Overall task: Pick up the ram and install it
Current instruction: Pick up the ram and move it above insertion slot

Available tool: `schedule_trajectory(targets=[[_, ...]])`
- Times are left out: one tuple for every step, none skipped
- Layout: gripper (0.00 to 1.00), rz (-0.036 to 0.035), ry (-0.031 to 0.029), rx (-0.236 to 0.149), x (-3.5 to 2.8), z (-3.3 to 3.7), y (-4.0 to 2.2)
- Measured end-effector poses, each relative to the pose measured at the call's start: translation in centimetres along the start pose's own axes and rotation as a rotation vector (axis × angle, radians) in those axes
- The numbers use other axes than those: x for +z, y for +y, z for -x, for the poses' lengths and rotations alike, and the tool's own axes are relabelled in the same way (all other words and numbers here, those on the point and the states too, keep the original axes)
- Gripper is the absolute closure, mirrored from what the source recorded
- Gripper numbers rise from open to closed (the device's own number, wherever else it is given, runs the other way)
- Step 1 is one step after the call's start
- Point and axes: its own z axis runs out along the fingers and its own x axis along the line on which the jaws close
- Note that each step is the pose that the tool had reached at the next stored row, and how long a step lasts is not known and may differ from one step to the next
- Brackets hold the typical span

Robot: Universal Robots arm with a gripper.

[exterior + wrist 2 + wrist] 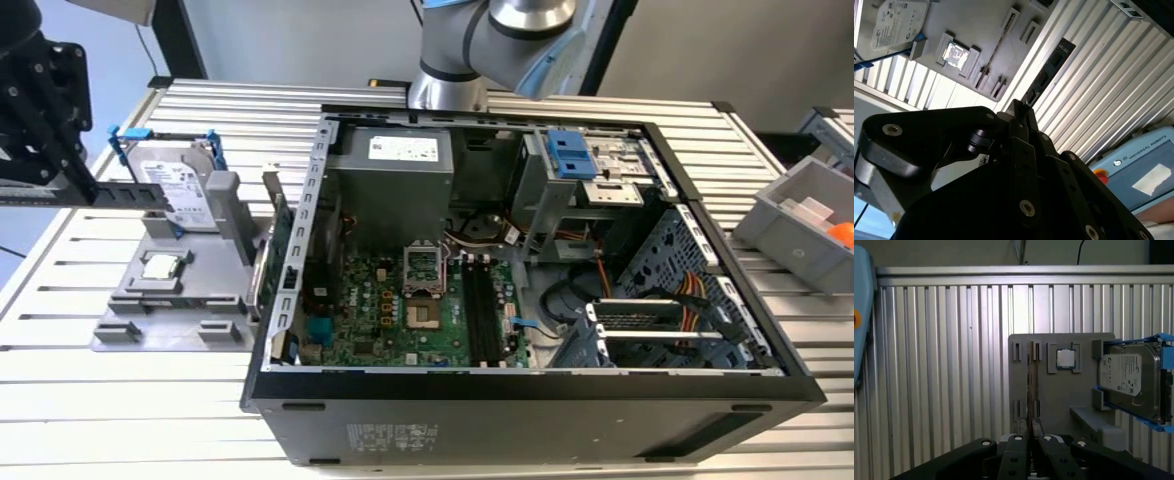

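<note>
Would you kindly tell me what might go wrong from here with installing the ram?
1. The ram is held in the gripper above the grey fixture; if it meets the slot slightly off-line, it may tip or jam.
2. The processor chip lies in the fixture below and might get knocked.
3. The memory slots sit deep inside the open case, near cables, so clearance looks tight.

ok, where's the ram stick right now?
The ram stick is held in the gripper at the exterior view's left, above the gray holder.
</note>
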Motion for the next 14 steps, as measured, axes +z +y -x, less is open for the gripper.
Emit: schedule_trajectory(targets=[[1.0,0.0,-0.0001,0.0,0.0,0.0,-0.01],[1.0,0.0,-0.0001,0.0,0.0,0.0,-0.02],[1.0,0.0,0.0,0.0,0.0,0.0,-0.03],[1.0,0.0,-0.0001,0.0,0.0,0.0,-0.05],[1.0,0.0001,0.0,0.0,-0.01,0.0,-0.16],[1.0,0.0002,0.0001,0.0,-0.01,0.01,-0.36],[1.0,0.0009,0.0,0.0,-0.02,0.02,-0.69],[1.0,0.0013,0.0001,0.0,-0.03,0.03,-1.01],[1.0,0.0013,0.0001,0.0,-0.03,0.04,-1.21],[1.0,0.0013,-0.0001,0.0,-0.03,0.05,-1.41],[1.0,0.0013,0.0,0.0,-0.04,0.05,-1.57],[1.0,0.0013,0.0,0.0,-0.04,0.06,-1.73],[1.0,0.0013,0.0,0.0,-0.04,0.06,-1.88],[1.0,0.0014,0.0,0.0,-0.05,0.07,-2.06]])
